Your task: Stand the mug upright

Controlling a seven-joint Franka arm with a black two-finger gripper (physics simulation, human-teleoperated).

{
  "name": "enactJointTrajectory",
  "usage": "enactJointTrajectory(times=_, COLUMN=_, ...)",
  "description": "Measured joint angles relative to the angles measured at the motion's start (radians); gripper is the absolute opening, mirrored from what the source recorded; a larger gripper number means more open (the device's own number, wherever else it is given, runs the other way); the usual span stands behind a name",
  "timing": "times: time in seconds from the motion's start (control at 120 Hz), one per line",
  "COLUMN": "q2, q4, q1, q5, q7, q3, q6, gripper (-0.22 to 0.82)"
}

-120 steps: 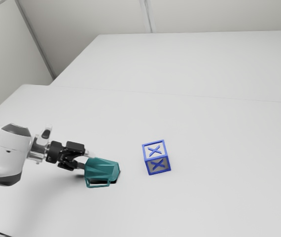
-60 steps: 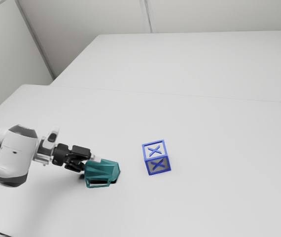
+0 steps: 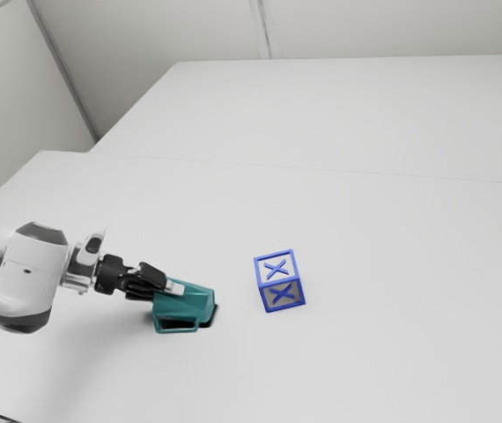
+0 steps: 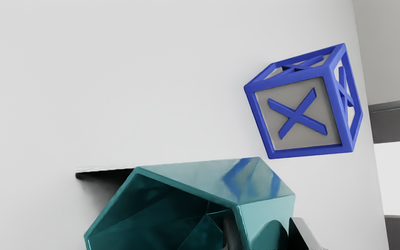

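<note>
The teal faceted mug (image 3: 194, 306) lies on its side on the table, its handle toward the exterior view's lower edge and its mouth facing the arm. At its mouth is my gripper (image 3: 172, 287), coming in from the exterior view's left. In the wrist view the mug (image 4: 189, 173) shows its dark hollow. My gripper (image 4: 263, 233) holds the mug's wall, one finger inside the mouth and the other against the outside. The lower part of the mug is cut off there.
A blue-framed cube with X marks (image 3: 279, 282) stands on the white table (image 3: 365, 335), apart from the mug toward the exterior view's right. Another white surface (image 3: 321, 115) lies beyond the table's far edge.
My hand has moved toward the mug and the exterior view's right, and the fingers have come together on the mug's wall. The mug has shifted very slightly. The cube has stayed put.
</note>
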Motion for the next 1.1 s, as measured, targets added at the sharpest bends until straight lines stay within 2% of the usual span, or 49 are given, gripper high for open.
enactJointTrajectory(times=0.308, q2=-0.047, q4=-0.001, q1=-0.011, q5=0.001, q7=0.005, q3=0.000, q6=0.001, gripper=-0.14)
enactJointTrajectory(times=0.492, q2=-0.090, q4=0.004, q1=-0.018, q5=0.030, q7=0.002, q3=0.001, q6=-0.002, gripper=-0.16)
enactJointTrajectory(times=0.633, q2=-0.110, q4=0.037, q1=-0.016, q5=0.158, q7=-0.031, q3=0.001, q6=-0.011, gripper=-0.17)
enactJointTrajectory(times=0.858, q2=-0.108, q4=0.202, q1=-0.015, q5=0.474, q7=-0.146, q3=-0.012, q6=-0.049, gripper=-0.17)
enactJointTrajectory(times=1.1, q2=-0.097, q4=0.323, q1=-0.012, q5=0.785, q7=-0.299, q3=-0.072, q6=-0.090, gripper=-0.18)
